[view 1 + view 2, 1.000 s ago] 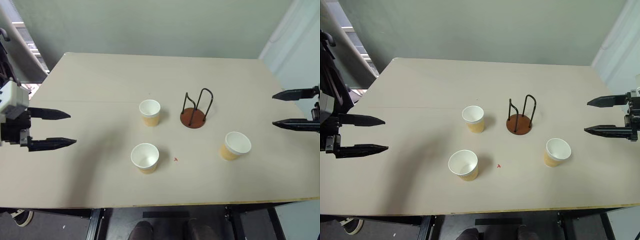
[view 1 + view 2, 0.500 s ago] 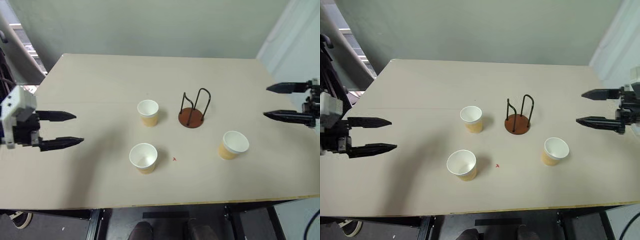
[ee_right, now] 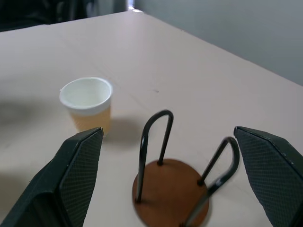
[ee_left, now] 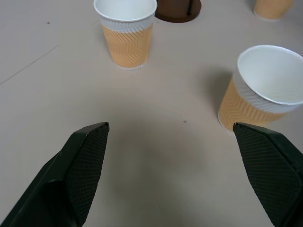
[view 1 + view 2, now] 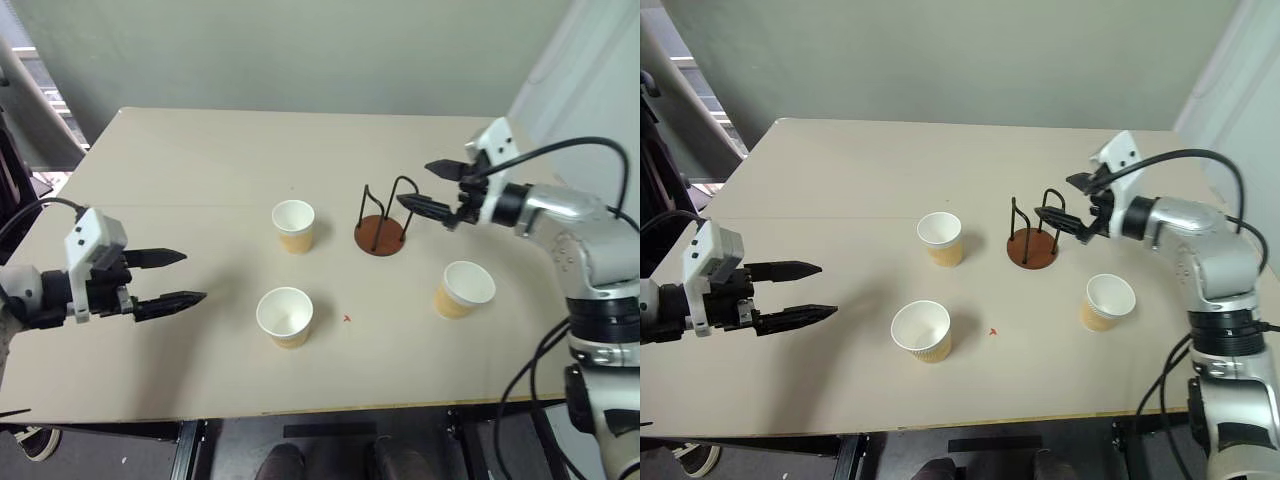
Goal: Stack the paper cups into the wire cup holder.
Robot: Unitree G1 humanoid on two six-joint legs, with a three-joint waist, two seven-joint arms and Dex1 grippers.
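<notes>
Both empty and spread wide, right gripper [image 5: 422, 186] hovering beside the wire cup holder [image 5: 385, 222] mid-table among three upright paper cups [image 5: 293, 226], left gripper [image 5: 187, 277] nearing one; risk of nudging the light holder.

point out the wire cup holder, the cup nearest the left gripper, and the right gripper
wire cup holder [image 5: 381, 236], left eye view, on its round brown base
cup nearest the left gripper [image 5: 285, 316], left eye view, inside its white mouth
right gripper [image 5: 418, 186], left eye view, midway between its two black fingertips
</notes>
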